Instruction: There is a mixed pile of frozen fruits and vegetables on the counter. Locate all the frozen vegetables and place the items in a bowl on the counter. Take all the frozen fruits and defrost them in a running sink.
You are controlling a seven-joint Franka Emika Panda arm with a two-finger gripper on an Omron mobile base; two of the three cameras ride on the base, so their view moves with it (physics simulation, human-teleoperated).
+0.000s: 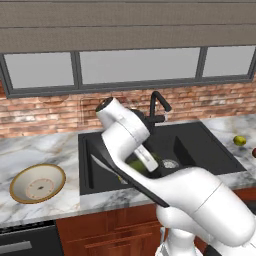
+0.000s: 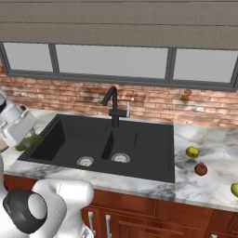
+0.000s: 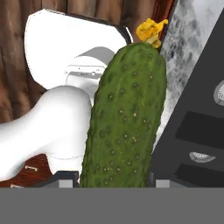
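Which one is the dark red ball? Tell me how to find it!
Find the big black sink, then look along the marble counter on the side away from the bowl. Three small balls lie there; the dark red ball sits between the two yellow-green ones and is the only one that's not yellow-green.

Cucumber point(image 3: 124, 118): dark green, bumpy with pale speckles, yellow dried flower at its tip. Sink point(image 2: 139, 144): matte black, steel drains, black tap point(image 2: 111, 104). Table point(image 2: 209, 183): white-grey veined marble over reddish-brown wood cabinets. Bowl point(image 1: 17, 177): golden-brown rim, cream inside, faint reddish ring. Lemon-like ball point(image 2: 192, 151): yellow-green. Dark red ball point(image 2: 201, 169). Pale yellow-green ball point(image 2: 235, 189). Wall: red brick. Arm point(image 1: 200, 200): white, dark joints.
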